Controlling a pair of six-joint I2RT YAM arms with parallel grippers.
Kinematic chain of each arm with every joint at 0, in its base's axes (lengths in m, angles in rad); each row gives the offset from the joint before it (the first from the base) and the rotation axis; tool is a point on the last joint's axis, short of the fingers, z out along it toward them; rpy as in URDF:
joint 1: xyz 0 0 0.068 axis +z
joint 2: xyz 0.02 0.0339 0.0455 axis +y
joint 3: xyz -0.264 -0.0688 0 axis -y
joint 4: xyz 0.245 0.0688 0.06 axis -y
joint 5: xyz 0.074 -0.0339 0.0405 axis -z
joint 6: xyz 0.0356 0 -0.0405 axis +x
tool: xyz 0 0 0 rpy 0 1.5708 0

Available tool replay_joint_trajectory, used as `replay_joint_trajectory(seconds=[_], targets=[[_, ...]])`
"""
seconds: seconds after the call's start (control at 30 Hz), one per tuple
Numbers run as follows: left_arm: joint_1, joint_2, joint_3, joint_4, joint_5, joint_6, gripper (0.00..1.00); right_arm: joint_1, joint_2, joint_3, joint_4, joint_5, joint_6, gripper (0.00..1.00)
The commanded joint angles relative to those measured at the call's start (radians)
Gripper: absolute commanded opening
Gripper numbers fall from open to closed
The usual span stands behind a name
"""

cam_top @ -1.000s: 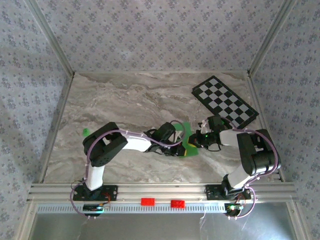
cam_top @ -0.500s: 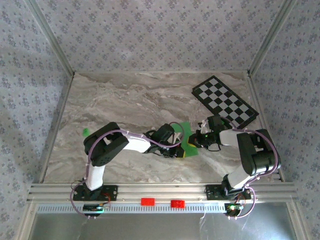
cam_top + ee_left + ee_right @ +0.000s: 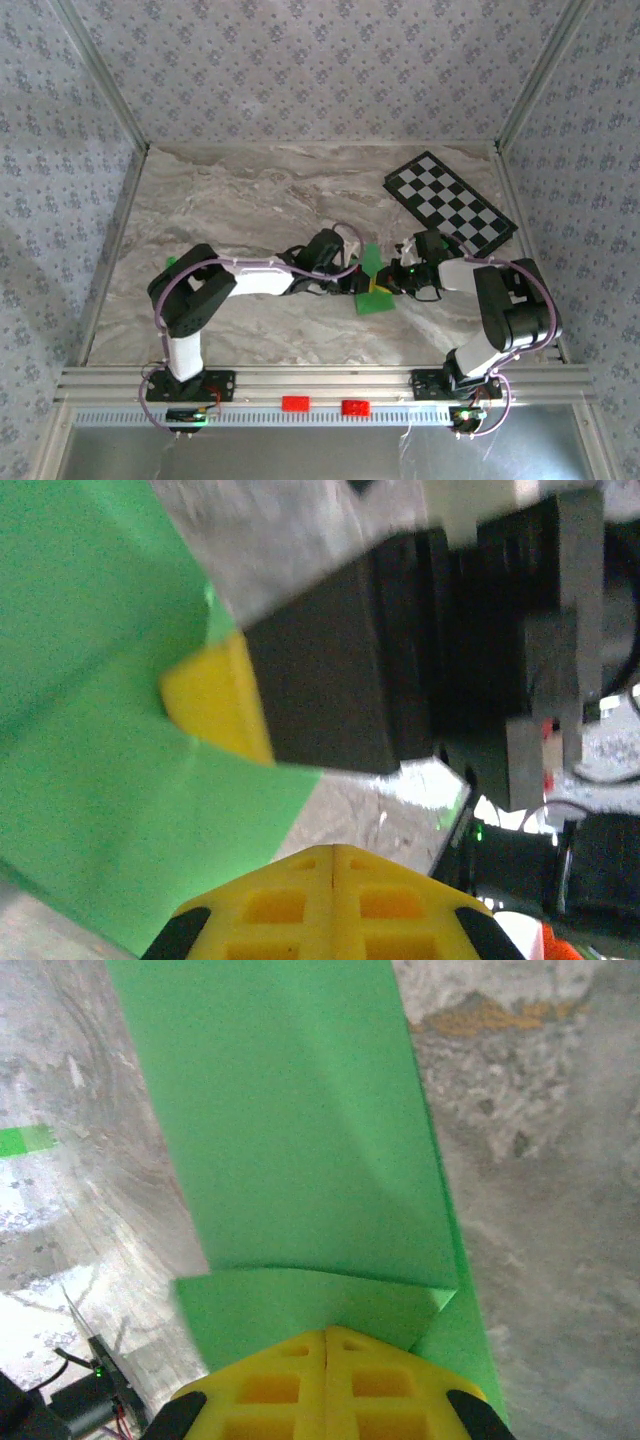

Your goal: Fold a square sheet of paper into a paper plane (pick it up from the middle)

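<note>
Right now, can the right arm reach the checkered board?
Probably yes: the checkered board lies close beyond the right gripper, with bare table between. But that gripper is shut on the green paper.

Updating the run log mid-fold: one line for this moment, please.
right gripper: shut on square sheet of paper, partly folded | left gripper: shut, beside it | fold: unfinished

Open marble table (image 3: 240, 190) across back and left; barred at back right by checkered board (image 3: 450, 205); crowded mid-table around green paper (image 3: 372, 290) by left arm (image 3: 255, 280) and right arm (image 3: 470, 272); tiny green block (image 3: 170, 263) far left.
</note>
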State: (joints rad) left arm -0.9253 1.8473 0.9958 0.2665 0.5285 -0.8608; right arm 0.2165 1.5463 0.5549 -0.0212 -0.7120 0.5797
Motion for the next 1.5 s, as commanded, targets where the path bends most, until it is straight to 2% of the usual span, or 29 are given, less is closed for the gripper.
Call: replay_joint_trajectory(seconds=[0.0, 0.2, 0.4, 0.73, 1.07, 1.2, 1.37, 1.47], targets=[[0.014, 0.025, 0.069, -0.101, -0.036, 0.069, 0.0, 0.002, -0.079, 0.045, -0.029, -0.016, 0.024, 0.04], [0.022, 0.072, 0.121, -0.181, -0.089, 0.113, 0.0, -0.045, -0.213, 0.037, -0.225, 0.087, -0.022, 0.18], [0.02, 0.103, 0.138, -0.194, -0.09, 0.13, 0.0, -0.084, -0.339, -0.026, -0.338, 0.101, -0.046, 0.21], [0.016, 0.145, 0.152, -0.226, -0.09, 0.181, 0.0, -0.076, -0.323, -0.061, -0.395, 0.096, -0.03, 0.35], [0.014, 0.169, 0.175, -0.27, -0.09, 0.238, 0.0, -0.016, -0.216, -0.033, -0.369, 0.147, -0.021, 0.38], [0.014, 0.165, 0.164, -0.273, -0.09, 0.252, 0.0, 0.001, -0.186, -0.026, -0.323, 0.139, -0.004, 0.39], [0.013, 0.17, 0.162, -0.271, -0.081, 0.259, 0.0, 0.01, -0.175, -0.022, -0.218, 0.07, 0.041, 0.41], [0.015, 0.171, 0.159, -0.273, -0.083, 0.261, 0.0, 0.011, -0.202, -0.013, -0.185, 0.055, 0.069, 0.46]])
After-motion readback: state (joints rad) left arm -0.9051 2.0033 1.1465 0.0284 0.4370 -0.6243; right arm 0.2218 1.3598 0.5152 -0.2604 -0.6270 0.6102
